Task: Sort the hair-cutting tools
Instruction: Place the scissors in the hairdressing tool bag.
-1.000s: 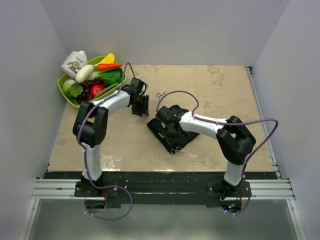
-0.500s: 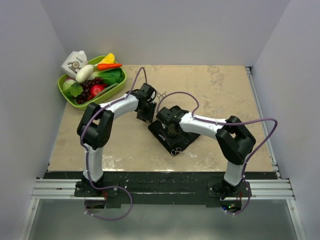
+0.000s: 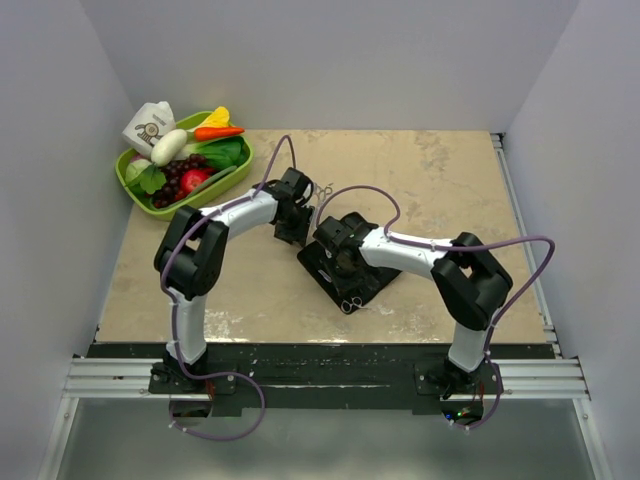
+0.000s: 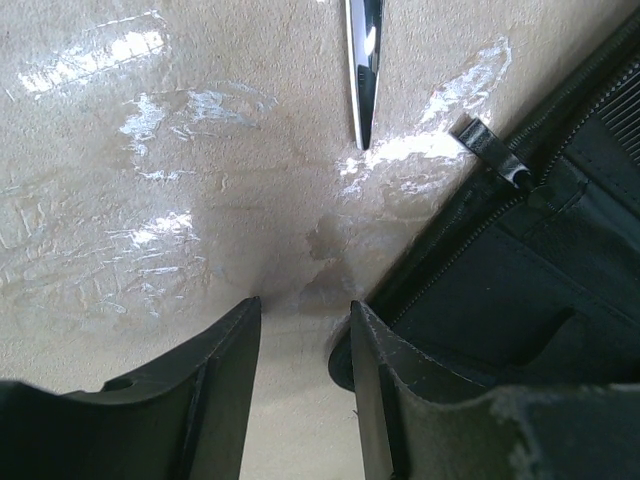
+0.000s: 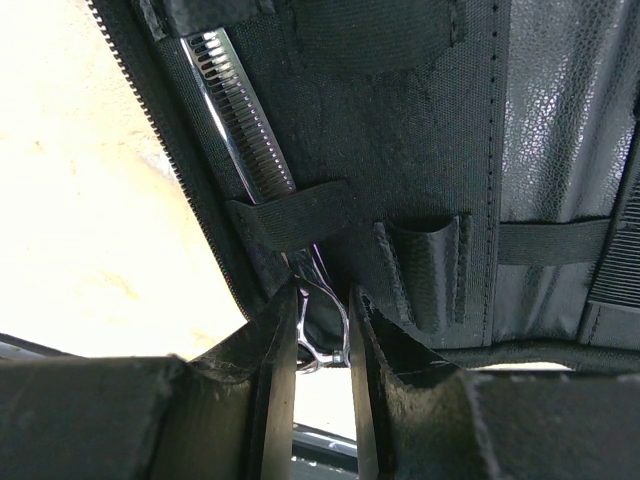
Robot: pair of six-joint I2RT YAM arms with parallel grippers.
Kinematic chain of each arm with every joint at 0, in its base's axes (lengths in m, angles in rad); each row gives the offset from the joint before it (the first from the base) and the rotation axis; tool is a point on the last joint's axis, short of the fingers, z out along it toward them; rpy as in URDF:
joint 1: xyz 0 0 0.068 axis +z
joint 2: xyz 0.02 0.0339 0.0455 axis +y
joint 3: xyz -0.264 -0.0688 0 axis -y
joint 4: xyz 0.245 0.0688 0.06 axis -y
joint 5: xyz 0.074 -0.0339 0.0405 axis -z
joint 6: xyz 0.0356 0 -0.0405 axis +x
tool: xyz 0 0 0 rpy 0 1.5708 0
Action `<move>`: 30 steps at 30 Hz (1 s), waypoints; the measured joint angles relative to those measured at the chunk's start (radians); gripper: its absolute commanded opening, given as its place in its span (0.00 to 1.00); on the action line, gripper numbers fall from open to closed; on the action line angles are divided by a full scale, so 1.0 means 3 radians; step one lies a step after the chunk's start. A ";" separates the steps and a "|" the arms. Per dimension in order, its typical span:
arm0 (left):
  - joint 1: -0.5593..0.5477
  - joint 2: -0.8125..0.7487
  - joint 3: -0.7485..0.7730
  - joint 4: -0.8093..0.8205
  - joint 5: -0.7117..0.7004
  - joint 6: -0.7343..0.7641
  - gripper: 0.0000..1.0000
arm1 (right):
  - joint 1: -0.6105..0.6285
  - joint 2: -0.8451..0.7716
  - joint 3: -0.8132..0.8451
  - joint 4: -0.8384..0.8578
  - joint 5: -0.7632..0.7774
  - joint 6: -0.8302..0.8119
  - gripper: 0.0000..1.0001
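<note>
your left arm has swung right, away from the green tray point(image 3: 180, 185). your left hand point(image 4: 305, 312) now sits low over the desk point(image 4: 150, 200) at the far left corner of the open black case point(image 4: 520, 300). its fingers are apart, with bare desk showing between them. the loose scissors point(image 4: 362, 70) lie on the desk just beyond that hand, blade tips pointing back toward it, close to the case's zip pull point(image 4: 490, 150) but not touching it. your right arm has hardly shifted. your right hand point(image 5: 322, 300) is down inside the case near its left zip edge, fingers drawn in and clamped on the ring handle point(image 5: 318, 335) of the toothed scissors point(image 5: 245, 120). that blade runs away from the hand under an elastic strap point(image 5: 295, 215).
</note>
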 measured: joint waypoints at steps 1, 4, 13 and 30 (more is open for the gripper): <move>0.0000 -0.0005 -0.0010 0.0010 0.0000 0.0000 0.46 | 0.0000 -0.0008 -0.0010 0.0011 0.0005 0.0011 0.14; 0.0000 -0.0023 -0.0041 0.0038 0.0000 0.0000 0.45 | 0.0000 -0.0018 -0.0025 0.0032 0.0008 0.0039 0.14; -0.0003 -0.0050 -0.0080 0.0080 0.0000 0.0000 0.45 | 0.0000 -0.0058 -0.0079 0.0086 0.0024 0.0130 0.14; -0.0057 -0.0058 -0.0098 0.0092 -0.0060 0.0000 0.44 | 0.0000 0.0033 0.0013 0.0164 0.0071 0.0090 0.15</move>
